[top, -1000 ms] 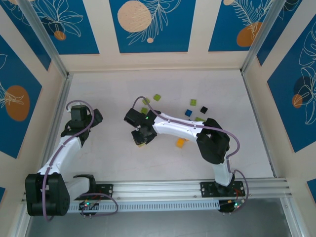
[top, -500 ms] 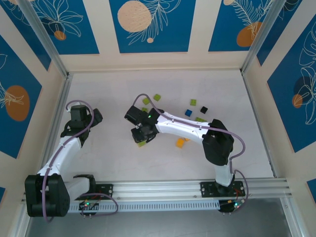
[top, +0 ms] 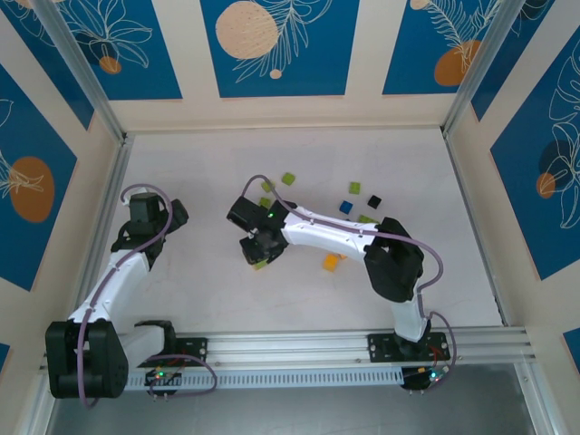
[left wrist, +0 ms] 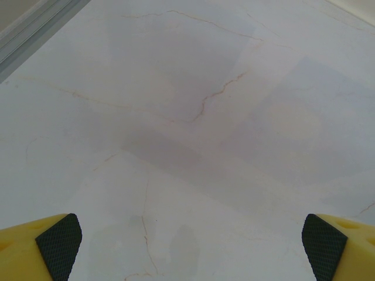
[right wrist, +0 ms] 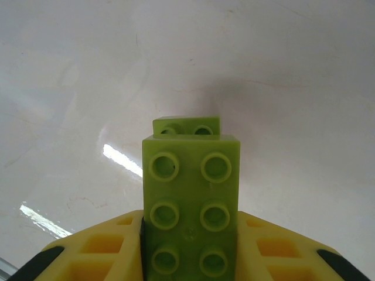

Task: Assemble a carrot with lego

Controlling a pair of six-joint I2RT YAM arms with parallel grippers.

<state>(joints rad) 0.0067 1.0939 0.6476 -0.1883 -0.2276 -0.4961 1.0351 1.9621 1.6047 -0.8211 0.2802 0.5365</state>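
At the left side of the desk, close to the left wall, the left fingers hang over the bare surface, well apart from every brick. In the left wrist view they are released: the two black pads stand wide apart with nothing between them, and the pale, veined desk lies below.

Near the middle of the desk, a little to the left, the right fingers point down at the end of the arm that reaches over from the right. They are clenched on a lime green brick, which shows two rows of studs and sticks out forward between the yellow fingers. At its far end there is a small lime green piece with two studs; I cannot tell if it is joined to the held brick or only lies behind it.

Farther away from these fingers, three loose lime green bricks lie near each other. To the right, an orange brick lies just beside the right forearm, on its near side. Beyond the forearm there is a blue brick, a black brick and another green brick next to the arm.
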